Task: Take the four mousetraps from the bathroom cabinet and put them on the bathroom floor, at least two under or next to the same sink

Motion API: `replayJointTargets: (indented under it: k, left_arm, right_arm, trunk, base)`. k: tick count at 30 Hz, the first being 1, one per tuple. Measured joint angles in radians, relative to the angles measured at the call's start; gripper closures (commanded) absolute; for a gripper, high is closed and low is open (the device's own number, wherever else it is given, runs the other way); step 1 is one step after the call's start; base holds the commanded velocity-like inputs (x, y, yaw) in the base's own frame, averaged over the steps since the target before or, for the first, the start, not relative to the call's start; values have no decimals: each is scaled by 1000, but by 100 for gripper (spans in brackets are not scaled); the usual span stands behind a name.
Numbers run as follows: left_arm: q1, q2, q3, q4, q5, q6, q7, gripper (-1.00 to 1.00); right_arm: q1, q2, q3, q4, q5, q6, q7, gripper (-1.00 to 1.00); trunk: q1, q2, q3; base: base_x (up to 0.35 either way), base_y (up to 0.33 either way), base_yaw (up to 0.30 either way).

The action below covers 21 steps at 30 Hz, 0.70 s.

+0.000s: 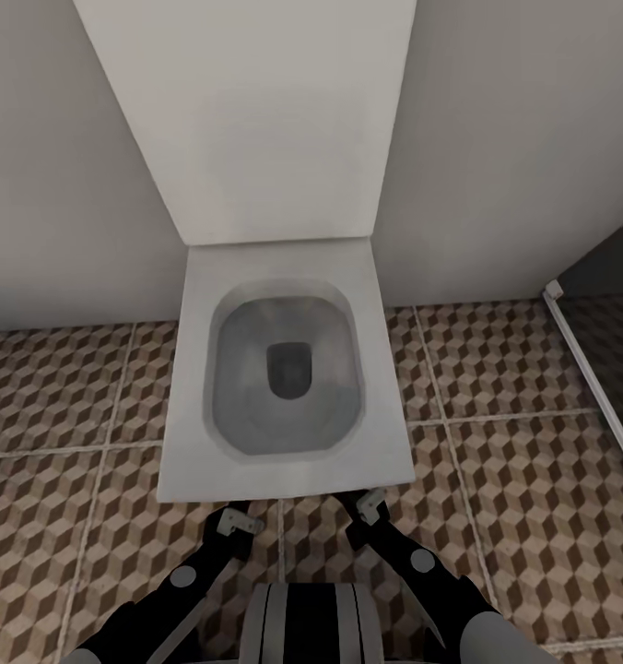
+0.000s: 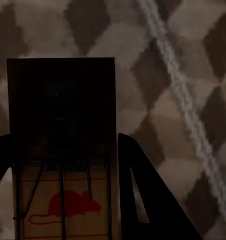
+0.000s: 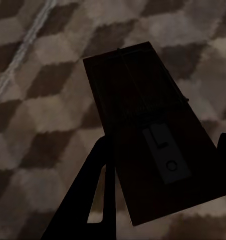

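A mousetrap [image 2: 62, 165], a wooden board with wire parts and a red mouse print, sits between the dark fingers [image 2: 143, 200] of my left gripper [image 2: 62, 220], which is shut on it above the cube-pattern floor [image 2: 193, 45]. My right gripper [image 3: 163, 200] is shut on a second mousetrap [image 3: 143, 125], seen dark from its top side over the same tiles. In the head view both grippers, left [image 1: 238, 524] and right [image 1: 371, 507], hang low just in front of the toilet; the traps are too small to make out there. The cabinet and sink are out of view.
A white square toilet [image 1: 284, 387] with its lid raised against the wall stands straight ahead, blocking the way forward. Patterned floor tiles [image 1: 523, 480] spread to both sides. A white-framed dark panel [image 1: 597, 369] runs along the right.
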Motion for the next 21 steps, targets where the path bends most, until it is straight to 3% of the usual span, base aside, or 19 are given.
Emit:
replayJointTargets:
  k: [9, 10, 21]
  left_arm:
    - [0, 0, 0, 0, 0, 0, 1, 100]
    - [0, 0, 0, 0, 0, 0, 1, 100]
    - [0, -1, 1, 0, 0, 0, 0, 100]
  right_arm:
    - [0, 0, 0, 1, 12, 1, 0, 100]
    - [0, 0, 0, 1, 12, 1, 0, -100]
    - [0, 1, 1, 2, 10, 2, -2, -100]
  trunk:
    - [0, 0, 0]
    - [0, 0, 0]
    - [0, 0, 0]
  base:
    - [5, 0, 0]
    - [0, 0, 0]
    - [0, 0, 0]
